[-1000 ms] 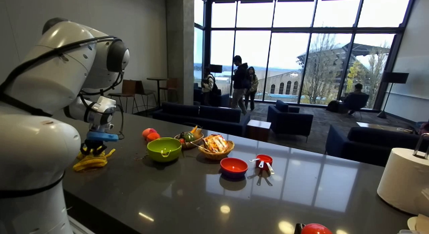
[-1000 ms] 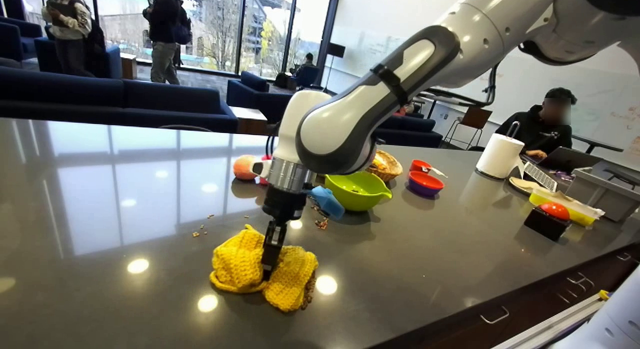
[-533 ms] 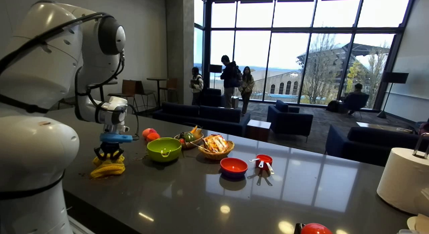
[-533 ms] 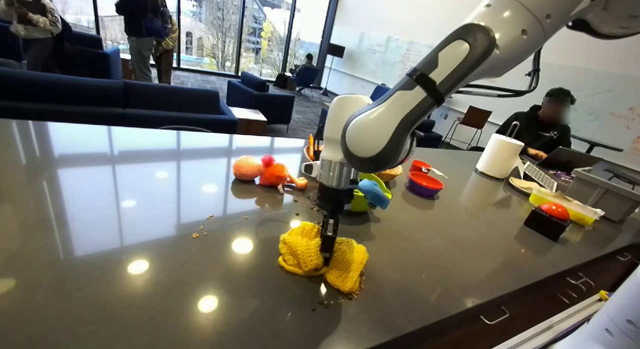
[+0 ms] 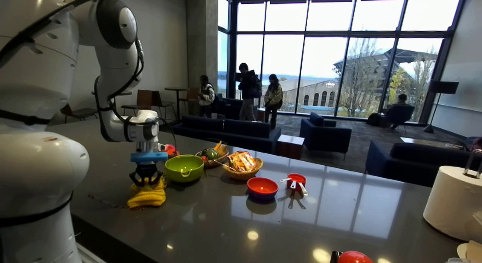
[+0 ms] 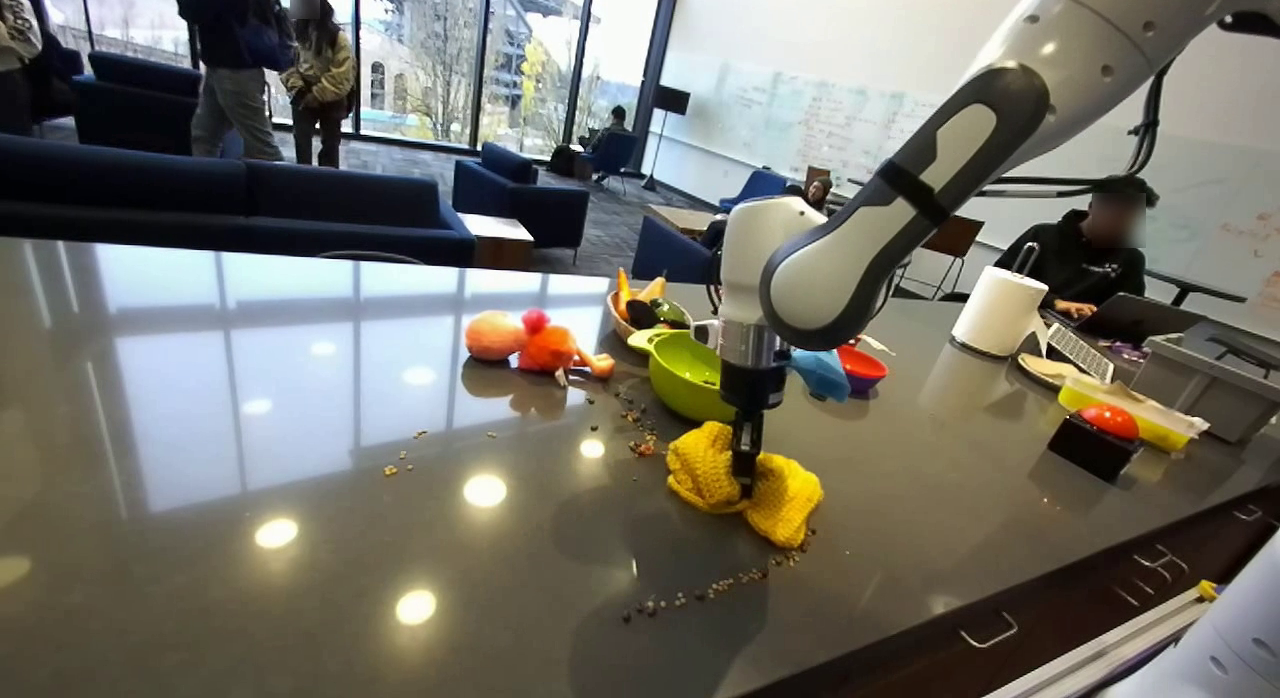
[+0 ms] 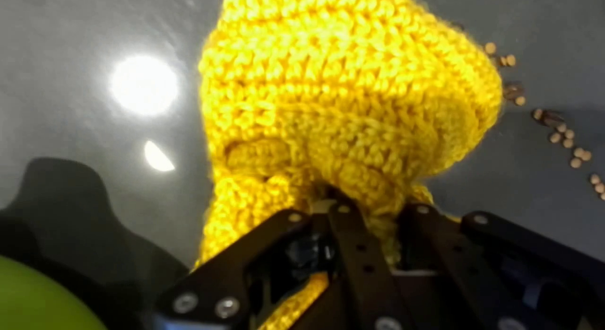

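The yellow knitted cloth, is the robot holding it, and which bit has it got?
Yes, the tool pinches the yellow cloth by a bunched-up fold near its middle, with cloth bulging out on both sides.

The crocheted cloth (image 7: 340,60) is matt, fuzzy yarn, rough and ribbed. The end effector (image 5: 147,184) on the cloth looks smooth, set with shiny metal screws (image 7: 227,307). Near the cloth, the green mixing bowl (image 6: 685,383) is smooth plastic, softly glossy. Beneath the cloth, the bench (image 6: 900,518) is polished to a mirror-like gloss. Well apart from the cloth stand a woven wicker basket (image 5: 241,175), a smooth red-and-purple plastic bowl (image 5: 262,187) with a sheen, and a matt paper towel roll (image 6: 998,313).
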### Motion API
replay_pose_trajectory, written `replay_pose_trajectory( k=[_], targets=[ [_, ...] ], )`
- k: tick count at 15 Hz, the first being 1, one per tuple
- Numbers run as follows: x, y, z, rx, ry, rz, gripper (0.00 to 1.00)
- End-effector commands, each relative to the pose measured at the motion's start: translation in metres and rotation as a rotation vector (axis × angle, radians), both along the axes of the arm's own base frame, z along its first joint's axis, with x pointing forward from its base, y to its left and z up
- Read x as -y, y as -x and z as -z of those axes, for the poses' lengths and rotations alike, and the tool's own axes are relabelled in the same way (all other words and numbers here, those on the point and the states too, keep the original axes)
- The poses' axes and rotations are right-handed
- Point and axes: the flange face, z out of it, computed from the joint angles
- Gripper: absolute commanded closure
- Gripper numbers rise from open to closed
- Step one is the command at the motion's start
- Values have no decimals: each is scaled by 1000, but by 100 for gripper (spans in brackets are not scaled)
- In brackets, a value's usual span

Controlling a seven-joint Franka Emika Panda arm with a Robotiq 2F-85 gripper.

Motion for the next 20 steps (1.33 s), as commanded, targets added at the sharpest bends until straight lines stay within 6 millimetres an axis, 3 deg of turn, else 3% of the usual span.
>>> replay_pose_trajectory(
  k=[1,11,20],
  targets=[
    [26,2,-7,38,83,38,96],
    [94,13,-8,79,276,143,96],
    [171,23,-29,125,438,243,96]
  ],
)
